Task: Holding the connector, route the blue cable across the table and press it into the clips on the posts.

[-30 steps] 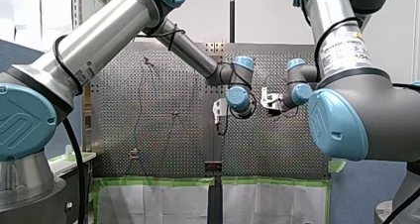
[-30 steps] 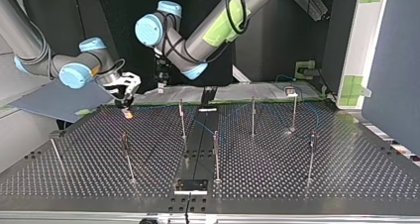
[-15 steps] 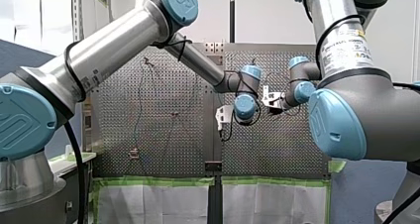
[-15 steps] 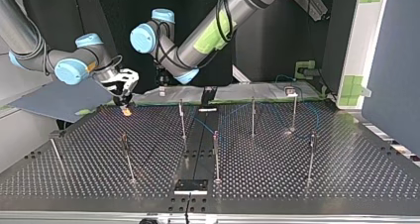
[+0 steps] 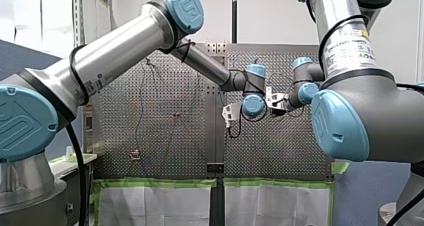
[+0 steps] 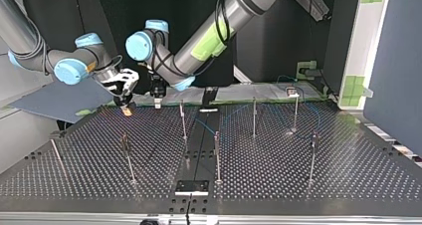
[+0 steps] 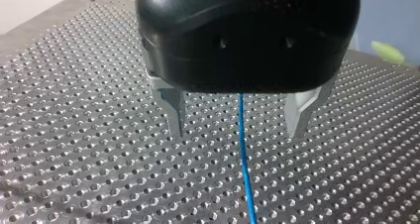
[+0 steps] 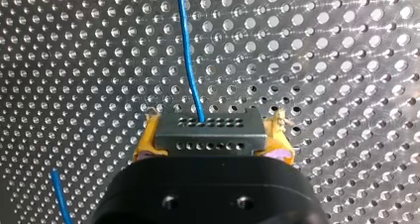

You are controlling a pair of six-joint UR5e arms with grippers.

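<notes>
While yellow pads (image 8: 143,145) of right gripper (image 8: 213,135) pinch grey connector (image 8: 208,127) tight, blue cable (image 8: 190,50) exits ahead over perforated table (image 8: 346,60). Left gripper (image 7: 237,120): metal fingers (image 7: 174,107) spread wide, holding nothing, cable running between them, clear of both. Top view: grippers close together at far edge, posts (image 6: 183,118) nearer camera, cable draped among those at view's right.
</notes>
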